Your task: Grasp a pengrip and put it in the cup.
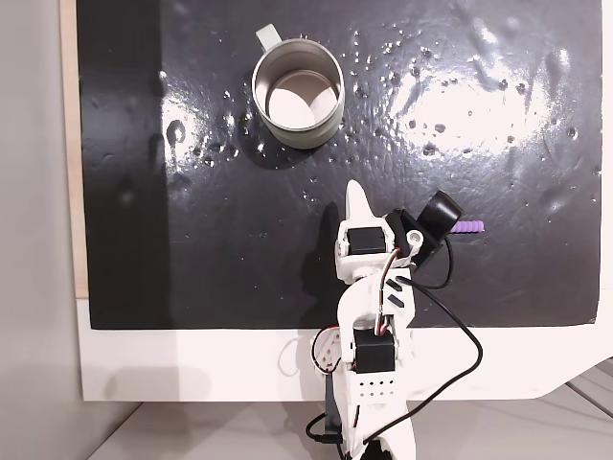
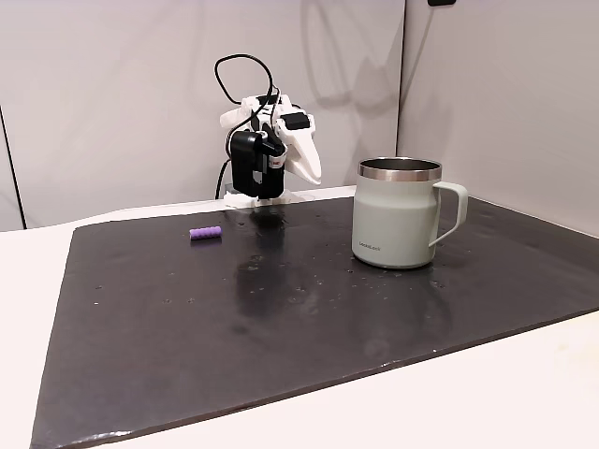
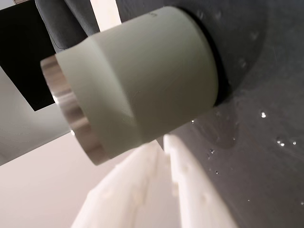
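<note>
White jaws (image 3: 164, 142) sit nearest the wrist camera, their two fingers pressed together with nothing between them, pointing at the side of the cup (image 3: 142, 80). Seen from the fixed view above, the arm is folded back on itself near the mat's lower edge, its tip (image 1: 356, 196) aimed toward the cup (image 1: 298, 91) but well apart from it. One cup (image 2: 398, 213) stands upright on the black mat (image 2: 281, 327) that covers the desk. One purple pengrip (image 2: 206, 232) lies flat on the mat, just right of the arm in the fixed view from above (image 1: 468, 227).
</note>
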`<act>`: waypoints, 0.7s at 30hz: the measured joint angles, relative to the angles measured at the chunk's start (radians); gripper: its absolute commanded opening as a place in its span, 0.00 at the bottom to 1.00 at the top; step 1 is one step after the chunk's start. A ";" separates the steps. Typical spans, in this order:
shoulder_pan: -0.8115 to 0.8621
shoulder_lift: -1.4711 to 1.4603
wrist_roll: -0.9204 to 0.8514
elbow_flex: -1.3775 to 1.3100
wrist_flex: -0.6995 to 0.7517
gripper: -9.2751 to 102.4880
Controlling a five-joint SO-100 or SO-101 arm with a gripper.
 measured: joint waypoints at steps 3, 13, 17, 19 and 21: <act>0.000 0.000 0.000 0.000 0.000 0.08; -0.006 0.000 0.000 0.000 0.000 0.08; -0.006 0.000 -0.003 0.000 0.000 0.08; -0.006 0.000 -0.009 -0.005 0.040 0.08; -0.006 0.002 -0.020 -0.023 0.094 0.08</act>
